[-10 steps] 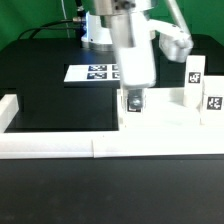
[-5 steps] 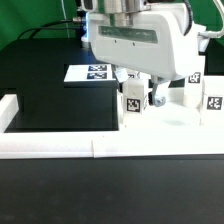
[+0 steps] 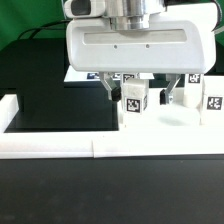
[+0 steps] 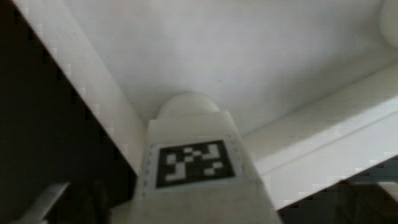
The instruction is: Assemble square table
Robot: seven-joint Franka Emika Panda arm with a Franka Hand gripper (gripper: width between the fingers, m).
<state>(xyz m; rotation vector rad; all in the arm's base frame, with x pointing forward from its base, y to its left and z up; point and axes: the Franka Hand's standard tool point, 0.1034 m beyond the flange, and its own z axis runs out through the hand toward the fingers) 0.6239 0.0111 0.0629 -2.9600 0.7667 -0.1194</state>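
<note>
The open hand [image 3: 137, 92] straddles one tagged leg [image 3: 133, 100]; two more legs [image 3: 212, 103] stand beside it.

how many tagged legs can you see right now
3 show in the exterior view. One leg stands upright under the claw, one leg at that view's right edge, one leg behind it, partly covered. A fourth may be hidden.

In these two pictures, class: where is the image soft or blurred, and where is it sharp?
Exterior view: the gripper body looms large and slightly soft; tags on the legs stay readable. Wrist view: soft throughout; the leg fills the lower middle of the frame, its tag recognisable but fuzzy-edged.
</note>
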